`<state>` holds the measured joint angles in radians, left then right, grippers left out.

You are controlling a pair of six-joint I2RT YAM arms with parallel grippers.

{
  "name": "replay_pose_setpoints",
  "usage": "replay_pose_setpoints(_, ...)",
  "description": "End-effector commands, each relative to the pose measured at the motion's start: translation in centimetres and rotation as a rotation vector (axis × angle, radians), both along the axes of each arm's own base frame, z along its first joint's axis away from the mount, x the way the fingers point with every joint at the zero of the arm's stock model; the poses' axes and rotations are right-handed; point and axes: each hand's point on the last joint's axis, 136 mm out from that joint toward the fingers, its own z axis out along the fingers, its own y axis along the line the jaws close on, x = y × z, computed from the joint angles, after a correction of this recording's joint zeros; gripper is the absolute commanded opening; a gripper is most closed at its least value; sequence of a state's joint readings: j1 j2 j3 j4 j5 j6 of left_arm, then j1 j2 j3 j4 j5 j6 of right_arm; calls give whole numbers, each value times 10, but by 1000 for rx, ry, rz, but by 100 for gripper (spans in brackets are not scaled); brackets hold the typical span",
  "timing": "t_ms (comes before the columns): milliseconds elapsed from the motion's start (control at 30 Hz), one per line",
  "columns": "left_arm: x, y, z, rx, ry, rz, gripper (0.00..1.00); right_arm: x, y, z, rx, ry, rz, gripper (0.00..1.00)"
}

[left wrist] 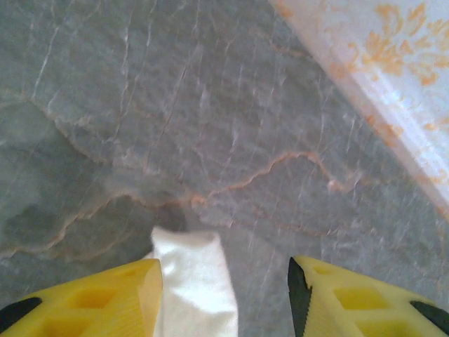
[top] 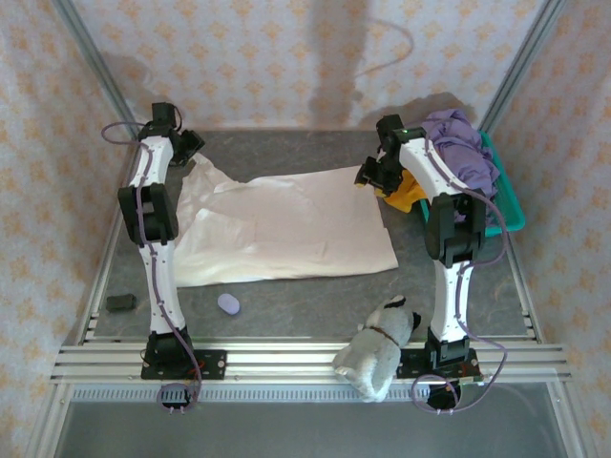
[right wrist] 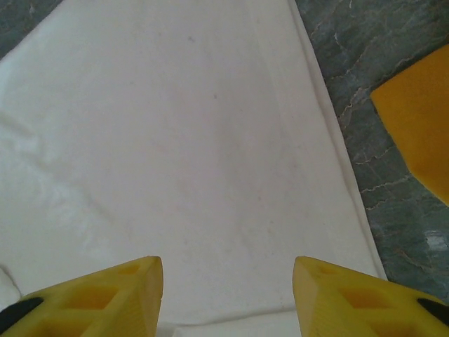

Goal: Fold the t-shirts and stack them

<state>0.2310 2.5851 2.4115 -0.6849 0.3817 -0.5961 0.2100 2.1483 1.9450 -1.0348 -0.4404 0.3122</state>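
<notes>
Top view: I find the cream-white t-shirt [top: 286,224] spread flat on the table [top: 315,296], with the purple shirt [top: 458,153] heaped in the teal basket [top: 511,215]. Left wrist adds a shirt corner [left wrist: 193,281] lying between the left gripper [left wrist: 224,263] jaws, which stand apart and unclamped. Right wrist: right gripper [right wrist: 228,263] jaws apart over the cream cloth, orange shirt [right wrist: 417,126] just beside it

A white shirt [top: 286,224] lies spread out on the grey table [top: 286,153]. A purple shirt [top: 468,153] sits in the green basket [top: 514,212], an orange shirt [top: 409,196] beside it.
</notes>
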Motion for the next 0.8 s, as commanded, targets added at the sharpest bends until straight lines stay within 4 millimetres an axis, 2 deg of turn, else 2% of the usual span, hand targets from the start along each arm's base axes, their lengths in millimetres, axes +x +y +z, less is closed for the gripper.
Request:
replay_pose_setpoints(0,9,14,-5,30,-16,54,49,6,-6,4,-30,1,5,51)
replay_pose_setpoints(267,-3,22,-19,58,45,71,45,20,0,10,-15,-15,9,51)
replay_pose_setpoints(500,-1,29,-20,7,22,111,37,18,0,6,-10,-1,11,51)
replay_pose_setpoints(767,1,25,-28,-34,20,113,35,21,2,8,0,-12,11,51)
